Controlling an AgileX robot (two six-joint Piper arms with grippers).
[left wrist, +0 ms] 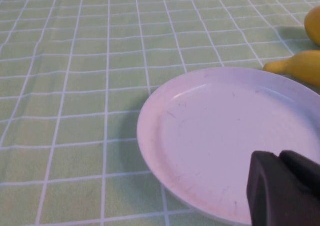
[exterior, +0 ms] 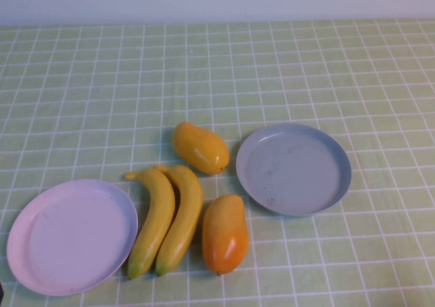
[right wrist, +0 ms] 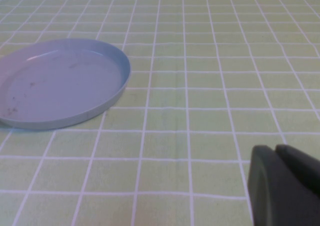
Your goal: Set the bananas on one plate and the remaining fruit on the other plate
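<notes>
Nothing is sorted yet. Two bananas (exterior: 166, 219) lie side by side on the desk (exterior: 102, 83), between the pink plate (exterior: 71, 236) on the robot's left and the grey-blue plate (exterior: 293, 169) on its right. One mango (exterior: 200, 147) sits just behind the bananas; the other mango (exterior: 225, 233) lies just to their right, near the grey-blue plate's rim. Both plates are empty.

The left hand (left wrist: 285, 188) hangs over the near part of the pink plate, holding nothing; it is shut. The right hand (right wrist: 285, 183) hovers over bare desk beside the grey-blue plate, also holding nothing, shut too.

A sensible first move is probably to take the outer banana across its middle, squarely across its width, since the smooth skin may slip and its neighbour touches it.
</notes>
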